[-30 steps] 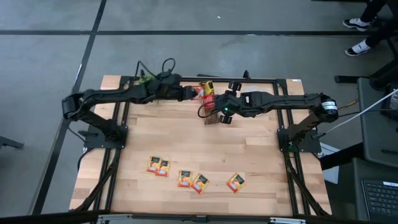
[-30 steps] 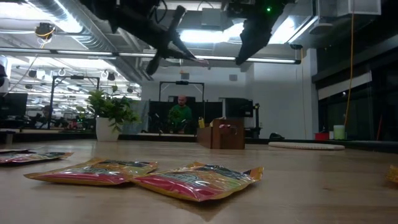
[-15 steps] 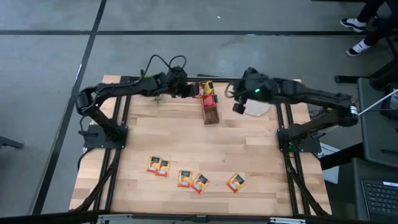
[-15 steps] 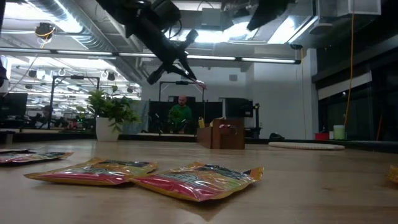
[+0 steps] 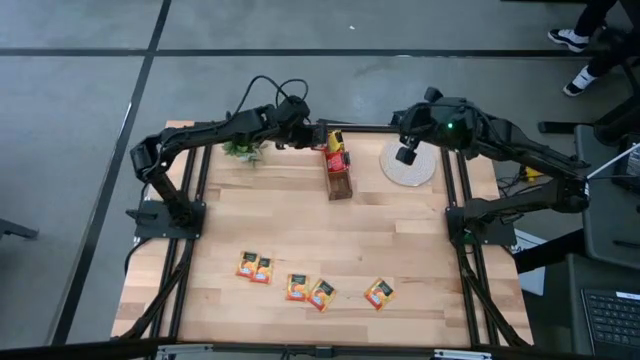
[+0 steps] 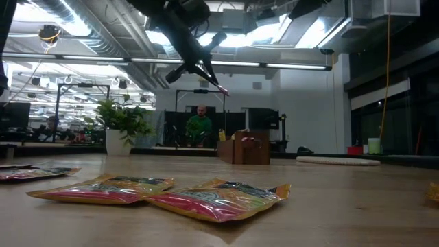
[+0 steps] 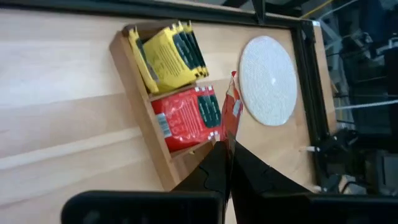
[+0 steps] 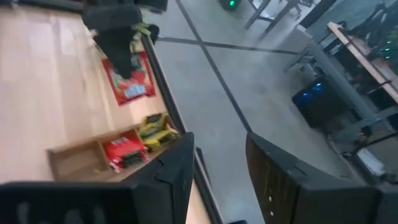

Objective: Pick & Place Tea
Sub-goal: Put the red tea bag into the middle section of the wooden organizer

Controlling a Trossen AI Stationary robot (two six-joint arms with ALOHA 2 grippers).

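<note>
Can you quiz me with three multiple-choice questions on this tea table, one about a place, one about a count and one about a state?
1. Where does the round woven mat lie?
A. Near the table's back edge, right of the wooden box
B. Among the loose sachets at the front
C. Inside the wooden box

2. How many loose sachets lie at the table's front?
A. Two
B. Five
C. Nine

3. What is the left gripper doing?
A. Standing open and empty
B. Resting flat on the mat
C. Shut on a red sachet

Answers: 1 A, the high view shows the mat beside the box at the back. 2 B, five show in the high view. 3 C, the left wrist view shows a red sachet pinched.
</note>
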